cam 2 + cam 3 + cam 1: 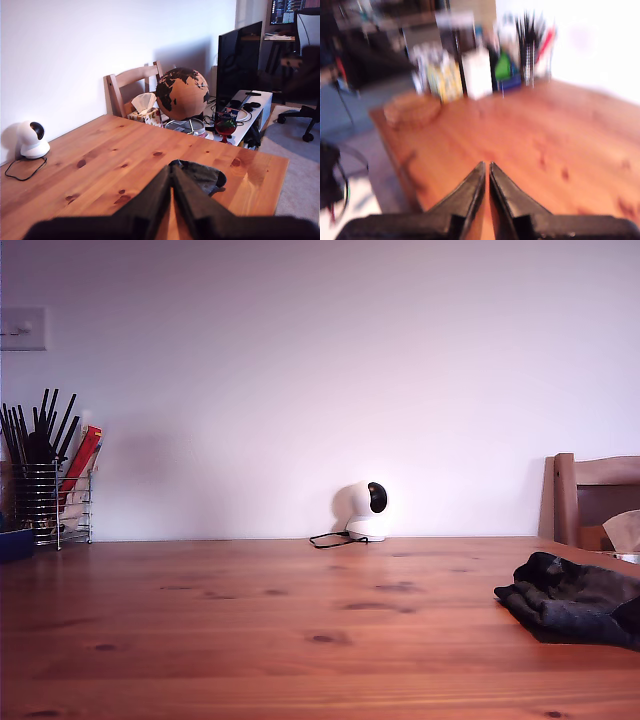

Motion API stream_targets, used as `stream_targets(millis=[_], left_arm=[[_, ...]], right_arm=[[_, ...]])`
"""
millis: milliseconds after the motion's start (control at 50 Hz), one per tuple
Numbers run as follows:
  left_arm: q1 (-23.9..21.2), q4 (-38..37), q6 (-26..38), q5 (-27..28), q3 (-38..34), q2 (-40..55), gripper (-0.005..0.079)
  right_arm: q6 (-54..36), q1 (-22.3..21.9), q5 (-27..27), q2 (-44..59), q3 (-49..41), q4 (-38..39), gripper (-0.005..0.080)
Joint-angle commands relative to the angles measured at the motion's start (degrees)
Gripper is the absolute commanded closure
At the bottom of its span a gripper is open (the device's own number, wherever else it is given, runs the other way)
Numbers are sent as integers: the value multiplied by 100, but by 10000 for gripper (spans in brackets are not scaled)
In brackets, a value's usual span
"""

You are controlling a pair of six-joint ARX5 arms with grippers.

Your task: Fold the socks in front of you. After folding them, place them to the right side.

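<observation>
Socks (575, 602) bundled on table (250, 630), lower right of exterior view, just past tips of my first gripper (171, 169), jaws pressed together. My second gripper (486, 167) also together, view blurred.

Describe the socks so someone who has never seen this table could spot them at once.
Start at the wooden table and follow it to the exterior view's right edge, below the wooden chair. The socks lie there as a crumpled dark bundle, the only soft, dark heap on the tabletop.
</observation>
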Motion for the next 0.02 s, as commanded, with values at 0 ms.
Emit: stream_targets(millis=[0], left_arm=[[-9,50,-33,-15,-109,20,762]], right_arm=[[7,-9,24,31,-31,-190,763]])
